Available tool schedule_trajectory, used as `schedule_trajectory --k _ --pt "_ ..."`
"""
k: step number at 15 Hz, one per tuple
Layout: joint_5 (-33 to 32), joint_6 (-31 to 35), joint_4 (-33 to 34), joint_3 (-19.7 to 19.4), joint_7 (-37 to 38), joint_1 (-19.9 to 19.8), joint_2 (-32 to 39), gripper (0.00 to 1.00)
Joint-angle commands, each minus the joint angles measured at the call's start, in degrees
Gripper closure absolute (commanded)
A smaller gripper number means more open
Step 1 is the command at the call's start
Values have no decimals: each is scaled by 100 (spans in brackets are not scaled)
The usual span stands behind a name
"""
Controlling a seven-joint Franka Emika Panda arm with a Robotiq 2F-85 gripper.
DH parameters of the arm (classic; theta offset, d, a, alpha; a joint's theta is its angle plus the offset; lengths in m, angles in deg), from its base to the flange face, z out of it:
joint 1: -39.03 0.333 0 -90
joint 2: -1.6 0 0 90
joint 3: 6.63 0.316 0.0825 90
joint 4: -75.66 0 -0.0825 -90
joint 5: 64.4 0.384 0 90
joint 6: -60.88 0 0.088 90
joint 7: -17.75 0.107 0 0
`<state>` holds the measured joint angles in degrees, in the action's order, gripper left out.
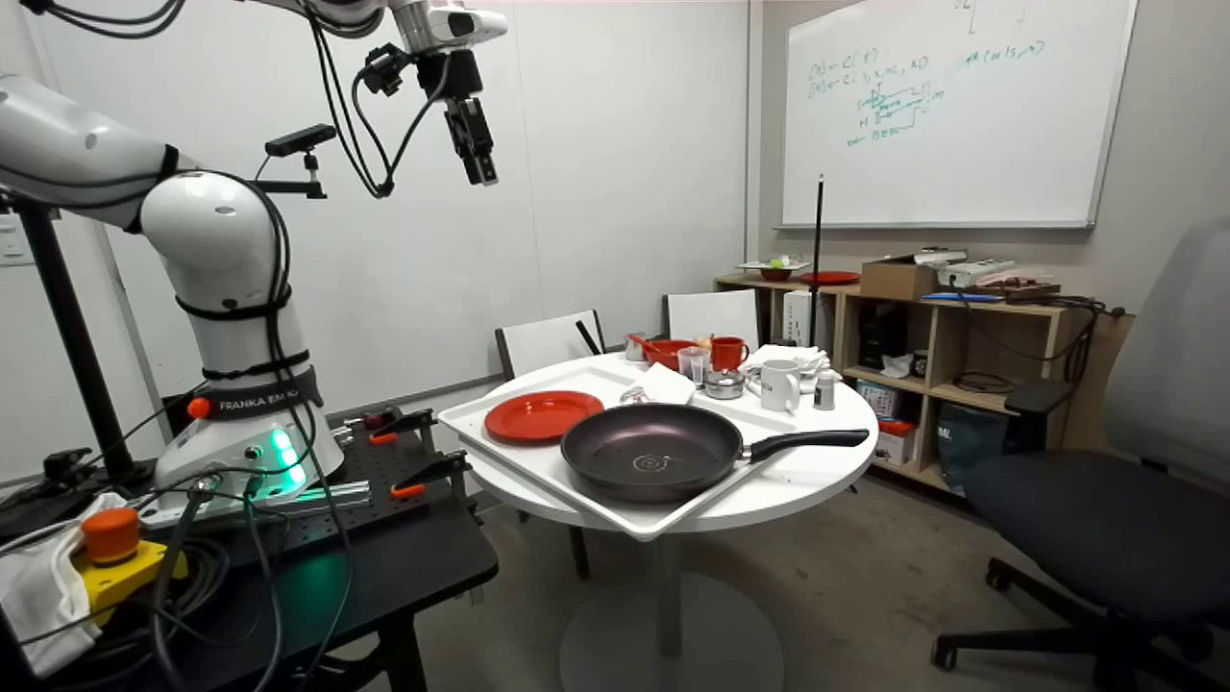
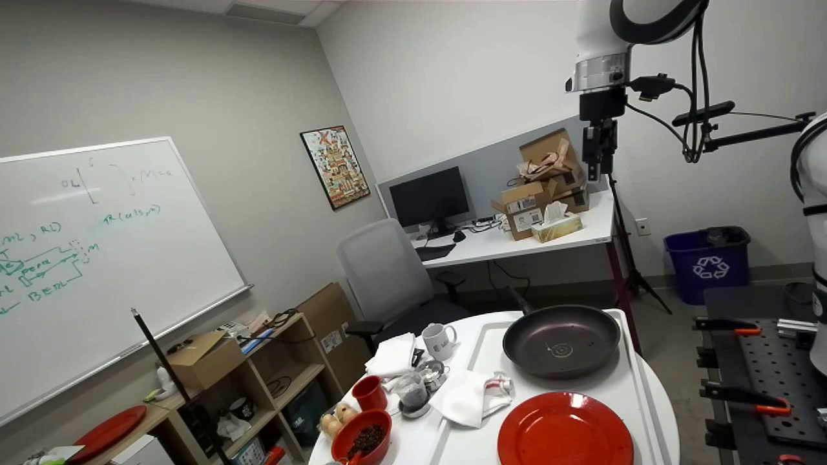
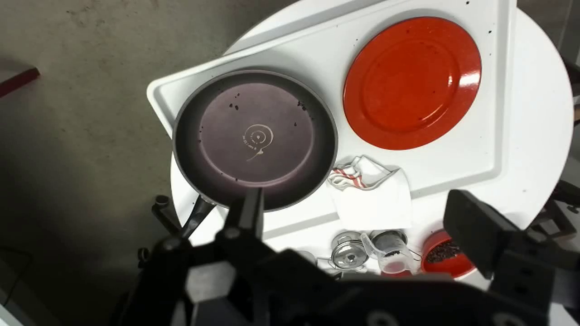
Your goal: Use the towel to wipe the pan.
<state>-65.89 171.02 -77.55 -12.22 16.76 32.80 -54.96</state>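
Note:
The black frying pan [image 1: 625,452] sits on a white tray, and it shows in the wrist view [image 3: 258,158] with dark specks inside. Its long dark handle [image 1: 807,440] sticks out past the tray. The white towel with red stripes [image 3: 376,203] lies loosely folded beside the pan, partly over the tray's edge; it also shows in an exterior view [image 2: 459,397]. My gripper [image 3: 355,199] is open and empty, its fingers wide apart. In both exterior views the gripper [image 1: 483,178] [image 2: 599,175] hangs high above the table, apart from everything.
A red plate [image 3: 412,86] lies on the white tray [image 3: 500,90] beside the pan. Near the towel stand a steel pot [image 3: 349,251], a clear measuring cup [image 3: 394,260], a red bowl of dark beans [image 2: 368,442], a red mug [image 2: 369,392] and a white mug [image 2: 438,341].

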Motion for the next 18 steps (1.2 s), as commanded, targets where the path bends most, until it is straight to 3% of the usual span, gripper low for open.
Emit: schedule_trajectory --k 1,5,11,14,18 --pt "-10 60 10 50 69 -15 15 0" --pt "-71 410 233 443 363 21 450 0" --pt "-488 582 1293 1397 1155 -49 2166 0" --pt "-711 391 2006 1935 1460 -446 3130 0" --pt "-1162 -21 3082 2373 1568 -809 4490 0"
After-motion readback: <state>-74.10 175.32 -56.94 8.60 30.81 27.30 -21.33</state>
